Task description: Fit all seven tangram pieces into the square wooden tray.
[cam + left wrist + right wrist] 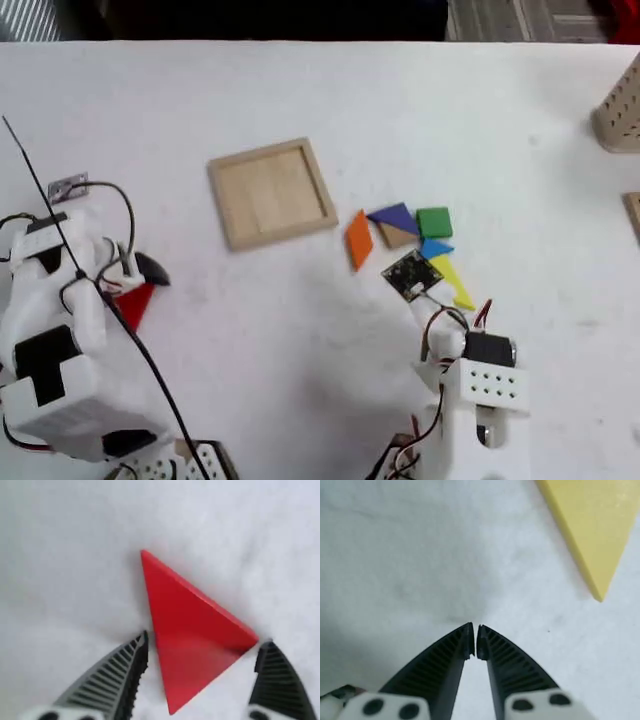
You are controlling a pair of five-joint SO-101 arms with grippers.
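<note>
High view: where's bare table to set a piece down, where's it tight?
Bare: between wooden tray and red triangle, and from the tray to the table's far edge. Tight: orange piece through yellow triangle, bunched at the right gripper.

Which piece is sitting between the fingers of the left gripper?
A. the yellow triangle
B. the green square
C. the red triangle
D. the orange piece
C: in the left wrist view the left gripper is open and straddles the red triangle.
</note>
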